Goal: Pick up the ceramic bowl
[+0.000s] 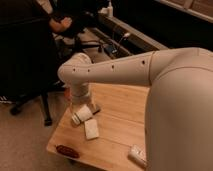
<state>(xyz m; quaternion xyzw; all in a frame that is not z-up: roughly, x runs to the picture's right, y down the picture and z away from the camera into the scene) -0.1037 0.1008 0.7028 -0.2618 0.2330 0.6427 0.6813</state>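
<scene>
My arm reaches in from the right and bends down over the far left part of the wooden table [120, 107]. The gripper [86, 106] hangs below the wrist [79, 90], in plain view. A small reddish-orange sliver [66, 94] shows at the table's far left edge beside the wrist. It looks like the ceramic bowl, and the arm hides the rest of it.
A flat white block [91, 130] lies on the table. A flat dark red oblong object [67, 150] sits at the near left corner. Another white object [137, 154] lies at the near edge. An office chair [35, 95] and a seated person [60, 22] are behind the table.
</scene>
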